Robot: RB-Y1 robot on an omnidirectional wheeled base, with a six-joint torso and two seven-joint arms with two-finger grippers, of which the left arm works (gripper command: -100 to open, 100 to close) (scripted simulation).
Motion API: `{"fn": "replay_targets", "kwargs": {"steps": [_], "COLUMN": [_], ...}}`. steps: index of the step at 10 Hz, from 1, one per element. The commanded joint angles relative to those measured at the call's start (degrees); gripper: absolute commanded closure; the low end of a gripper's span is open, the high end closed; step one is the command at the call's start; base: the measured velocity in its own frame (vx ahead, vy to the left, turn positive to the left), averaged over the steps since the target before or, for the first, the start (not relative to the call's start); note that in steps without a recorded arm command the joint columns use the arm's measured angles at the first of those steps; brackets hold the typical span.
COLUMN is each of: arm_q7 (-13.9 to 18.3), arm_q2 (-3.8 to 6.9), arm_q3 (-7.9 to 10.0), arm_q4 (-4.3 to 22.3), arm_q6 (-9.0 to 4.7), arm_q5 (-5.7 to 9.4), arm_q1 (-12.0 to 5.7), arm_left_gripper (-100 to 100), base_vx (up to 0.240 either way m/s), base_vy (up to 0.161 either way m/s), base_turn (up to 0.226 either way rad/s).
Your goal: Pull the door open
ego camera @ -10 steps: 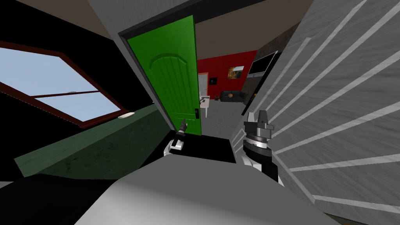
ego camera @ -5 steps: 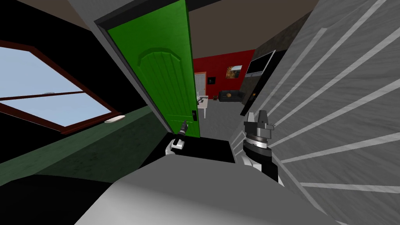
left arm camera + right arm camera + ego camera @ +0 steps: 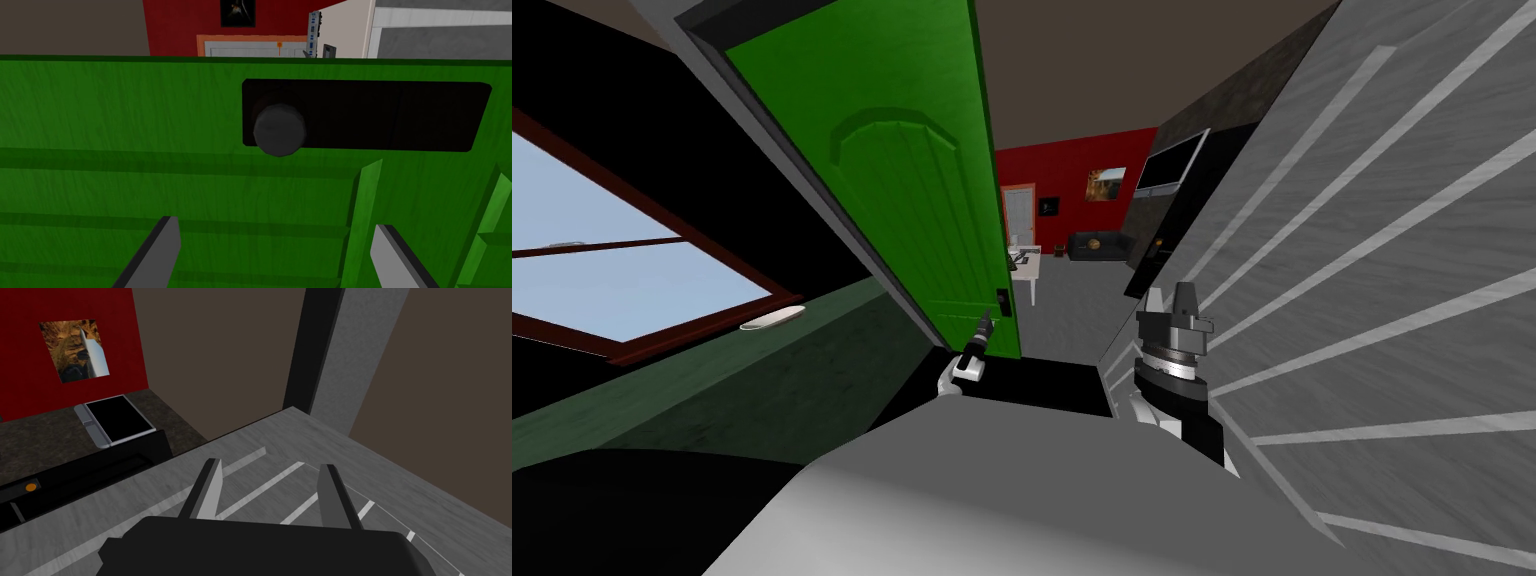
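The green door (image 3: 912,200) stands partly open, in front and to the robot's left. The left gripper (image 3: 275,224) faces its panel, fingers apart and holding nothing; the right gripper (image 3: 270,464) is idle, fingers also apart. I judge the pull unfinished: next the left fingers must come around the dark knob (image 3: 279,130) on the black plate (image 3: 400,115) and close. I can read no writing.

Head camera looks steeply down and forward (frame rolled), green door (image 3: 912,200) near left. Left wrist camera faces that door close up. Right wrist camera looks along the grey striped wall (image 3: 1392,250). All share the far red wall (image 3: 1072,165).
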Motion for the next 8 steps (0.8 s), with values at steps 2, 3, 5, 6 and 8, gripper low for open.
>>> {"fn": "replay_targets", "kwargs": {"steps": [2,3,5,6,8], "arm_q7": [1.03,1.33,2.65,2.98,3.86], "arm_q2": [1.79,2.31,4.61,5.18,6.70], "arm_q3": [1.27,1.65,3.31,3.72,4.82], "arm_q4": [1.42,1.81,3.51,3.94,5.07], "arm_q6": [-0.64,-0.83,-1.67,-1.87,-2.42], "arm_q5": [0.83,1.07,2.14,2.40,3.10], "arm_q1": [-0.21,-0.26,-0.46,-0.51,-0.64], "arm_left_gripper": [-100,-100,-100,-100,-100], "base_vx": [0.107,0.206,0.197,0.171,0.099], "base_vy": [-0.024,-0.090,-0.074,-0.061,-0.035], "base_turn": [-0.114,-0.164,-0.153,-0.121,-0.079]}}
